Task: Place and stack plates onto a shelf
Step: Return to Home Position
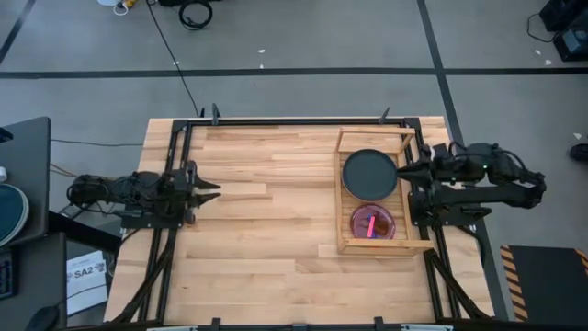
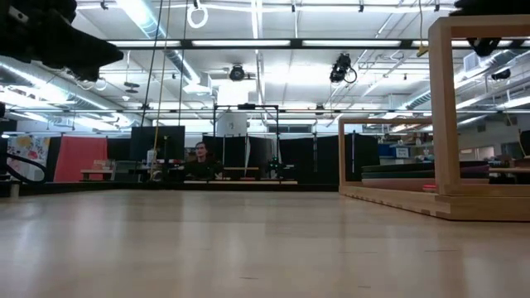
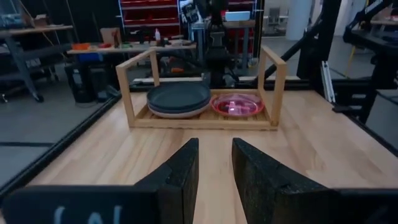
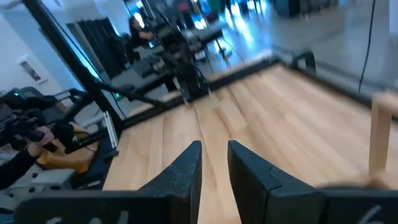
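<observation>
The shelf point(image 1: 342, 198) is a light-wood rack on the table's right half; it also shows in the left wrist view point(image 3: 202, 119) and the low view point(image 2: 443, 116). A dark teal plate point(image 1: 369, 173) tops a stack on its far half point(image 3: 179, 98). A red-pink translucent plate point(image 1: 372, 222) tops a smaller stack on its near half point(image 3: 237, 104). My left gripper point(image 1: 213, 190) hovers open near the table's left edge, pointing at the shelf point(image 3: 214, 165). My right gripper point(image 1: 404, 171) is mostly shut at the shelf's right rail, beside the dark plate point(image 4: 214, 163), and holds nothing.
Bare wooden tabletop point(image 1: 266, 221) stretches between my left gripper and the shelf. Black frame rails point(image 1: 175, 156) run along the table's edges. A person sits far behind the table in the low view point(image 2: 199, 157).
</observation>
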Robot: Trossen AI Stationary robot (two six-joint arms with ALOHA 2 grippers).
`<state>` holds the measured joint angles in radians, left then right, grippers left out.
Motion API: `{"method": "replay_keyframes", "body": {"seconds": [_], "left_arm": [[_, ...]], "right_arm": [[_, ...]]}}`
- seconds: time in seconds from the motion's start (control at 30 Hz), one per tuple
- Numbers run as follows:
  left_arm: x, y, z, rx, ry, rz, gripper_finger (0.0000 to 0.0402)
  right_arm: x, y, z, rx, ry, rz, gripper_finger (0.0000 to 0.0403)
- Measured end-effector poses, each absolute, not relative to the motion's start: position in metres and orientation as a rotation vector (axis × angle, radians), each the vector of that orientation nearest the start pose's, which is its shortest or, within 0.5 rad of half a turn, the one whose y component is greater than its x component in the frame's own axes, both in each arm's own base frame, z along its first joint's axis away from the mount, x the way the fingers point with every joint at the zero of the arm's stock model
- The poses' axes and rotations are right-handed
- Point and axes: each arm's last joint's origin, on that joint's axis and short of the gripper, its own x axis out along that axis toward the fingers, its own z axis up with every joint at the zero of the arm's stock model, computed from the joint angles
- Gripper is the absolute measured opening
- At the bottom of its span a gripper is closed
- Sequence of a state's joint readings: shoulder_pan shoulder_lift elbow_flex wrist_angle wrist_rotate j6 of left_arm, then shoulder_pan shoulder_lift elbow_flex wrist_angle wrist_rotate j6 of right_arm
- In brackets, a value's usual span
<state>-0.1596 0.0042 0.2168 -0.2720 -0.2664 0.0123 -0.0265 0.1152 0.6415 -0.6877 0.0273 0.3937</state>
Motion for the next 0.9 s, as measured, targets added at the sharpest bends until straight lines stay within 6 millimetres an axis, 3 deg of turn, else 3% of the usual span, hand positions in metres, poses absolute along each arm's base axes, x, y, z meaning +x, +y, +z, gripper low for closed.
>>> {"method": "replay_keyframes", "body": {"seconds": [0.17,0.33,0.6,0.9], "left_arm": [[0.079,-0.005,0.212,0.071,0.034,0.106,0.0103],[0.079,-0.005,0.215,0.133,0.008,0.107,0.0103],[0.079,-0.003,0.215,0.169,0.003,0.141,0.0103],[0.088,0.004,0.195,0.166,0.001,0.189,0.0103]], "right_arm": [[0.041,-0.002,0.301,0.262,0.009,-0.061,0.0083],[0.057,-0.001,0.293,0.109,-0.114,-0.011,0.0083],[0.071,-0.002,0.270,0.108,-0.095,-0.021,0.0083],[0.085,-0.002,0.240,0.125,-0.068,-0.029,0.0083]]}}
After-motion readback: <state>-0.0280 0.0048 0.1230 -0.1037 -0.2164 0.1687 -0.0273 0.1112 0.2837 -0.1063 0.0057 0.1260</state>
